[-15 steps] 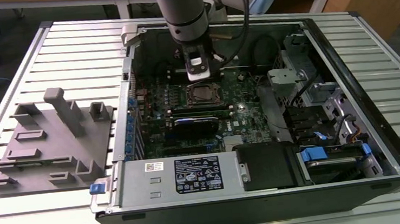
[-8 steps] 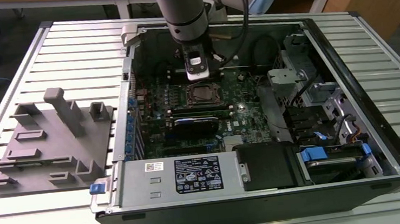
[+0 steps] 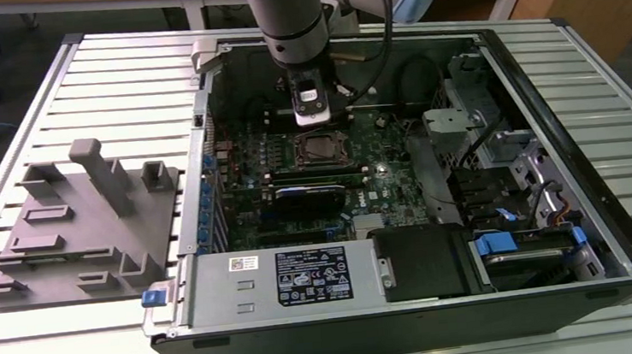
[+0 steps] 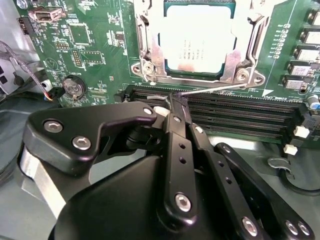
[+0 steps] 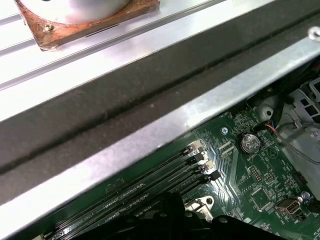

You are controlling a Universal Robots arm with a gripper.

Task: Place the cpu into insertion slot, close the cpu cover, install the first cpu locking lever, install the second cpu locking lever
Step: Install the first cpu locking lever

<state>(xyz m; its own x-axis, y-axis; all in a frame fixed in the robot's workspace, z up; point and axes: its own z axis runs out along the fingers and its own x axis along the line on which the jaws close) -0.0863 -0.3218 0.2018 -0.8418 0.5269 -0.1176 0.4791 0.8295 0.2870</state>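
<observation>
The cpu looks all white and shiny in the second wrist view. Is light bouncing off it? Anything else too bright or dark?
Yes: in the second wrist view glare whitens the cpu, while the black end effector looks dark; in the first wrist view the metal case edge shines brightly; in the exterior view the table top is glaring and the inside of the case is dark.
</observation>
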